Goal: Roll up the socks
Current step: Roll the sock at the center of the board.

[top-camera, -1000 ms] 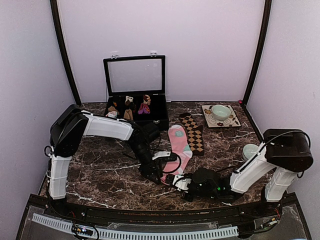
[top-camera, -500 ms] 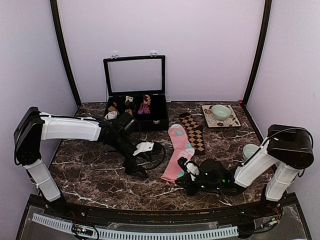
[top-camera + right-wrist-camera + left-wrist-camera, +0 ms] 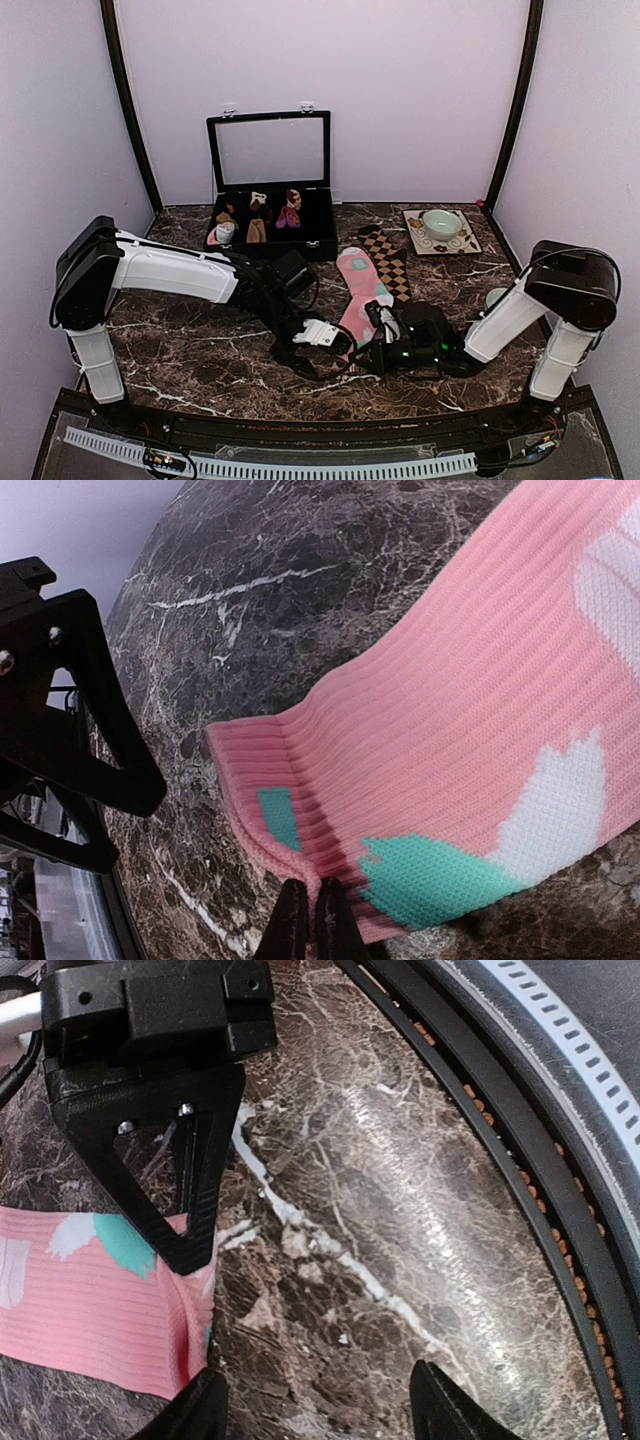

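A dark, white-veined marble table (image 3: 200,350) sits inside pale lilac walls. Near its middle the pink sock (image 3: 362,285) lies lengthwise, toe toward the back. The brown diamond-check sock (image 3: 388,265) lies just beside it on the right, and the two touch along one edge.

The right gripper (image 3: 308,920) has its fingers pinched together on the ribbed cuff edge of the pink sock, beside a mint patch. The left gripper (image 3: 315,1410) has its fingers spread wide over bare marble just beside that cuff corner and holds nothing.

Half a second ago the left arm had swung off to the left, well clear of the sock, and it is now back at the cuff. The right gripper has stayed at the sock's near end, and the cuff looks slightly raised. I judge that the first fold of the roll is being set up and that no turn has been made yet. The brown sock is untouched.

The right arm hides the cuff in the top view. A pale dish behind that arm is mostly hidden. The left wrist view cuts off most of its own fingers. The contents of the black case (image 3: 270,215) are too small to sort.
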Robot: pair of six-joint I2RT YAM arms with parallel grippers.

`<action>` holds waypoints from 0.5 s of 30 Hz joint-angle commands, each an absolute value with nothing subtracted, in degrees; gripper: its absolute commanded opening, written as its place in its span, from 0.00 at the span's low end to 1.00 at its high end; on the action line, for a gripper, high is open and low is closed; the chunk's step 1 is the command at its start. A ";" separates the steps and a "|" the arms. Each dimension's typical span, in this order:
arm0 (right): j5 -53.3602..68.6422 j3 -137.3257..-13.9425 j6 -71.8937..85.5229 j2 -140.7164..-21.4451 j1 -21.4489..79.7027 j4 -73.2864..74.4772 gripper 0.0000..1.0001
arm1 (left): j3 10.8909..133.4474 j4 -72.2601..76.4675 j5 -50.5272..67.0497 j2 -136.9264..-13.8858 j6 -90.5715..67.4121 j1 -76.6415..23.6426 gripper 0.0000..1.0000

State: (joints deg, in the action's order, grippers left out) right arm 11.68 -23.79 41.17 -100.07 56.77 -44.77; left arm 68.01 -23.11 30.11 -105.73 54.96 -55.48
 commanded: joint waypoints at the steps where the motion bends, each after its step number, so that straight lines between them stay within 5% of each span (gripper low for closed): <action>1: 14.74 -21.96 46.10 -102.60 54.49 -35.60 0.00 | 70.56 -22.59 27.79 -107.50 59.54 -55.72 0.64; 15: 21.42 -23.29 44.48 -103.20 51.29 -31.09 0.00 | 73.41 -21.27 25.20 -112.03 60.66 -55.72 0.67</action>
State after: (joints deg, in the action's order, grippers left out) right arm 20.69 -24.93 45.06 -100.42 52.14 -42.04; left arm 71.90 -21.65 25.80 -111.79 60.25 -55.53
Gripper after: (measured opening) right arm 0.012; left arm 0.661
